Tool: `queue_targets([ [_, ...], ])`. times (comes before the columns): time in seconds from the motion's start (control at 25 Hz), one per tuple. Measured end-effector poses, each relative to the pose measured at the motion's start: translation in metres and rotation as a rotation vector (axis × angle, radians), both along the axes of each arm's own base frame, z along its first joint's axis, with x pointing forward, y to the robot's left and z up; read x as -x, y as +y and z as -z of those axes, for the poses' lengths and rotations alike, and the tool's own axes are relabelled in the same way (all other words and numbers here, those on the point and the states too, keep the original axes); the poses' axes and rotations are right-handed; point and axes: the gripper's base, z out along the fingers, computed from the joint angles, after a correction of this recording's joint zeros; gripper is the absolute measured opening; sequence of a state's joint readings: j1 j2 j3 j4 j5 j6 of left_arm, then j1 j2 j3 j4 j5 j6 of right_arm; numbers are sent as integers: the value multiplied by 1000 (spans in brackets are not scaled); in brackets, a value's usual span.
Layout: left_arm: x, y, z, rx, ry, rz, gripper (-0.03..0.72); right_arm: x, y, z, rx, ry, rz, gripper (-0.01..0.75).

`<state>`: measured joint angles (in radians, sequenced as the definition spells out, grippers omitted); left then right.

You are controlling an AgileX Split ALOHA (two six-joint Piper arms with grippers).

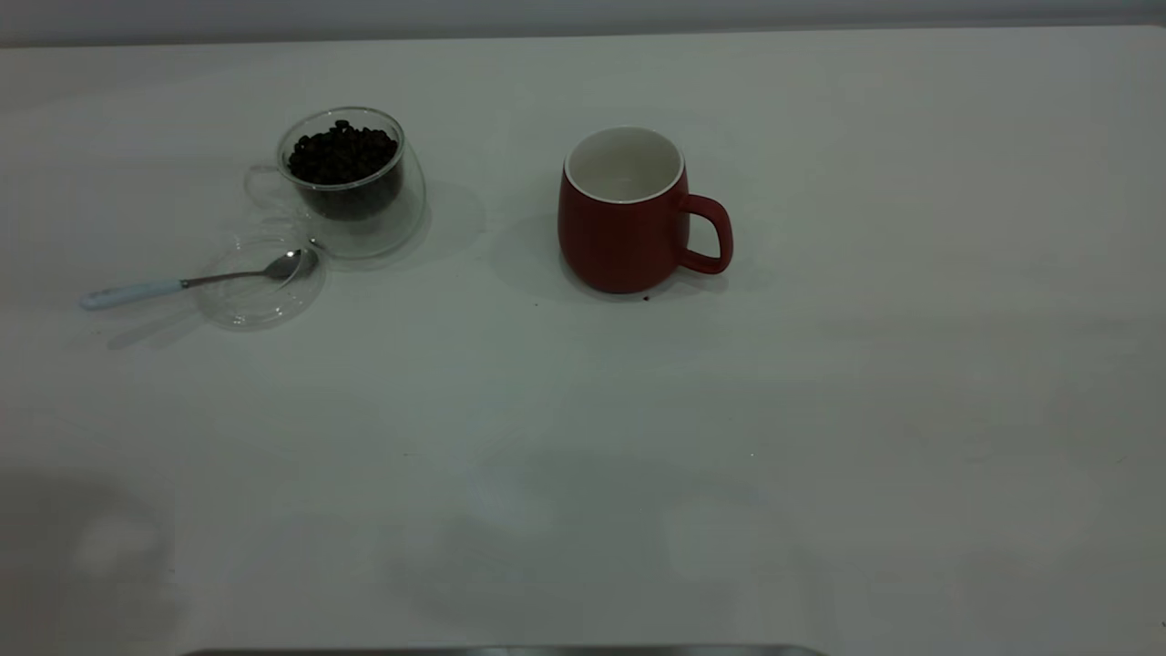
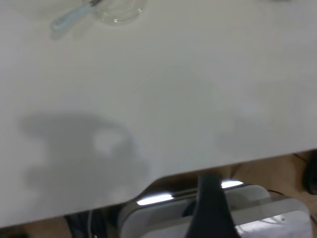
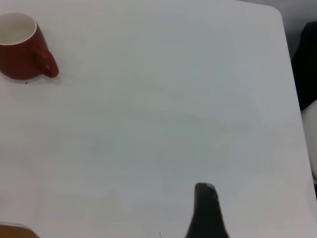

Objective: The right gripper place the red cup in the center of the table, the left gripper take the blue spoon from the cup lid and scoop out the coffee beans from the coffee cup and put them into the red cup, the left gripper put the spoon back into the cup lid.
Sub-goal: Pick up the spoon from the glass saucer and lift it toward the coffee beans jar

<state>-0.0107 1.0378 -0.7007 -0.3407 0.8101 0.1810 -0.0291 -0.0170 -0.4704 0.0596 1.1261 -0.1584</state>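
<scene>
The red cup (image 1: 624,228) stands upright near the middle of the white table (image 1: 638,456), handle to the right; it also shows in the right wrist view (image 3: 20,49). The clear coffee cup (image 1: 355,196) holds a heap of coffee beans (image 1: 343,153) at the back left. The blue spoon (image 1: 182,282) lies with its bowl on the glass cup lid (image 1: 260,301) in front of it; the left wrist view shows the spoon handle (image 2: 69,19) and the lid (image 2: 119,11). The left gripper (image 2: 210,186) hangs open over the table's near edge. The right gripper (image 3: 204,191) is open, far from the red cup. Both grippers are empty and neither shows in the exterior view.
A dark speck (image 1: 646,297) lies by the red cup's base. A grey-white unit (image 2: 247,213) sits below the table's near edge. The table's right edge (image 3: 292,99) runs beside the right gripper. A metal strip (image 1: 501,650) lies at the front edge.
</scene>
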Motion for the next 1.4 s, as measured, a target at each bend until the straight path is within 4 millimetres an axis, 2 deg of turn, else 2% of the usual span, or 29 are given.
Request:
queue_targets([
  [0.12, -39, 7, 18, 28, 86, -55, 587, 0, 0, 0, 0, 0, 0, 587],
  [0.24, -76, 23, 31, 96, 142, -90, 584, 0, 0, 0, 0, 0, 0, 587],
  [0.32, -94, 36, 36, 165, 153, -94, 575, 0, 0, 0, 0, 0, 0, 587],
  [0.4, -105, 51, 42, 239, 139, -100, 562, 0, 0, 0, 0, 0, 0, 587],
  [0.52, -110, 85, 57, 327, 123, -163, 545, 0, 0, 0, 0, 0, 0, 587],
  [0.64, -106, 119, 72, 404, 116, -232, 540, 0, 0, 0, 0, 0, 0, 587],
  [0.8, -101, 146, 94, 529, 101, -233, 539, 0, 0, 0, 0, 0, 0, 587],
  [0.92, -100, 154, 114, 594, 112, -195, 537, 0, 0, 0, 0, 0, 0, 587],
  [1.2, -104, 160, 163, 604, 172, -202, 537, 0, 0, 0, 0, 0, 0, 587],
  [1.4, -104, 161, 209, 634, 214, -233, 537, 0, 0, 0, 0, 0, 0, 587],
])
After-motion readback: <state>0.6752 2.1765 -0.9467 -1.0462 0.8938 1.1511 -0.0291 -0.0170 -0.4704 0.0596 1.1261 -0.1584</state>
